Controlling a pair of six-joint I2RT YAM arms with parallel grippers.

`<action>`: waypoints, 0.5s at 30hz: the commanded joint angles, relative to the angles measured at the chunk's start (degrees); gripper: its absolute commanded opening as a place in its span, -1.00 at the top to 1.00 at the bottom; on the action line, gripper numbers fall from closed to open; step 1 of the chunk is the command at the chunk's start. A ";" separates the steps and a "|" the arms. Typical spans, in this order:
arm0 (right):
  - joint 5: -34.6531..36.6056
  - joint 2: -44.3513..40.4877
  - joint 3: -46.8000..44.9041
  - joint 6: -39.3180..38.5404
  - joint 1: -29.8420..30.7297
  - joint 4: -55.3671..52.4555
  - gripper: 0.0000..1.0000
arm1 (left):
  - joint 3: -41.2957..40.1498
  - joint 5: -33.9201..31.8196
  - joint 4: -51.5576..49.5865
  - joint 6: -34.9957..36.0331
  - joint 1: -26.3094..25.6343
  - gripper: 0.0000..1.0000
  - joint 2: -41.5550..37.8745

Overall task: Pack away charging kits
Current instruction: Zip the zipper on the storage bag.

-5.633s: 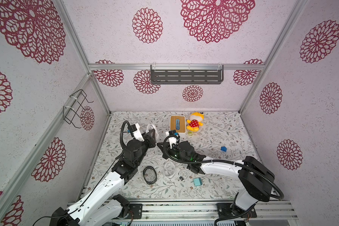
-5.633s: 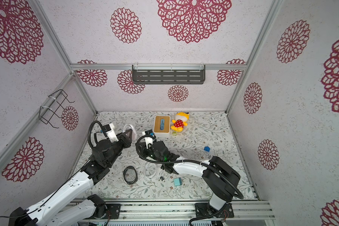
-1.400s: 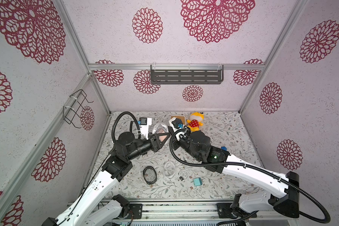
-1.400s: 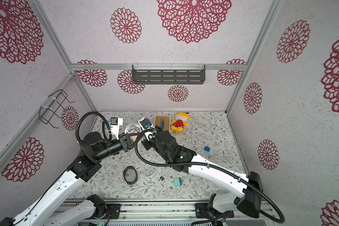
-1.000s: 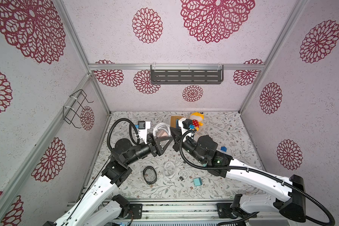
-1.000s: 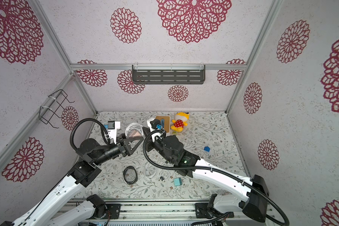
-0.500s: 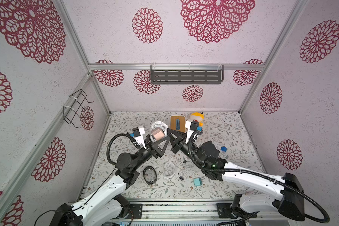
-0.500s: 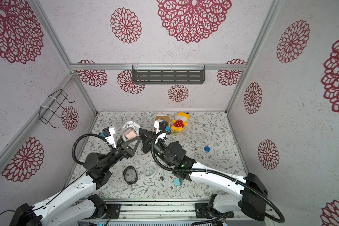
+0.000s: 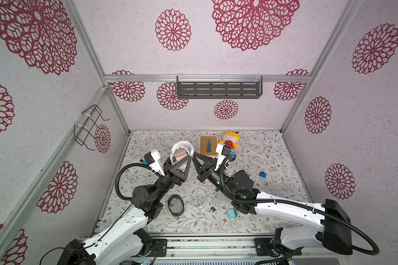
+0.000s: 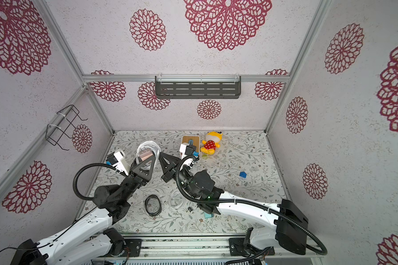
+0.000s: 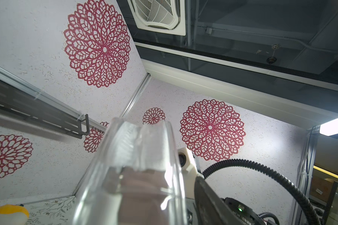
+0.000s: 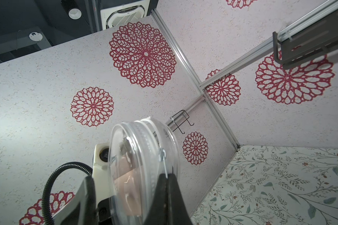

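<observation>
Black-fingered left gripper [image 9: 189, 157] was closing on a clear round plastic zip case [image 9: 182, 146] between its jaws, aloft above the floral-print tabletop [image 9: 274, 160]; a pale pink cube adapter [image 9: 180, 157] sat inside. Right gripper [image 12: 167, 176], jaws closed, pinched the case's thin white pull cord [image 12: 164, 165]. On the table, well apart from the case: one teal cube adapter [image 9: 232, 213] near loose thin white cable coils [image 9: 199, 198], toward the front edge.

A robot test booth in a lab hall: wallpapered panels [image 9: 239, 57] in aluminium framing [image 9: 207, 78] enclose a floral bench [image 9: 274, 160]. At the frame's lower edge, left arm [image 9: 124, 229] and right arm [image 9: 285, 208] mount on a rail [image 9: 211, 246]. Overhead hangs an air-conditioning cassette [image 11: 156, 15].
</observation>
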 commanded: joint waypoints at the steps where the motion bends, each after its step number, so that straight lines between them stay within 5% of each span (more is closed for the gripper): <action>1: 2.11 -1.10 -1.06 -0.43 0.47 3.73 1.00 | -0.27 -1.52 0.43 -0.23 -0.69 -0.10 -1.98; 9: 3.48 -4.50 0.39 -11.73 0.49 -5.19 1.00 | 2.63 0.45 -8.70 0.34 -0.65 0.95 -3.24; 15: 8.37 -5.28 6.47 -27.80 -1.81 -19.07 1.00 | 8.90 5.77 -28.25 3.28 -0.87 1.00 -5.30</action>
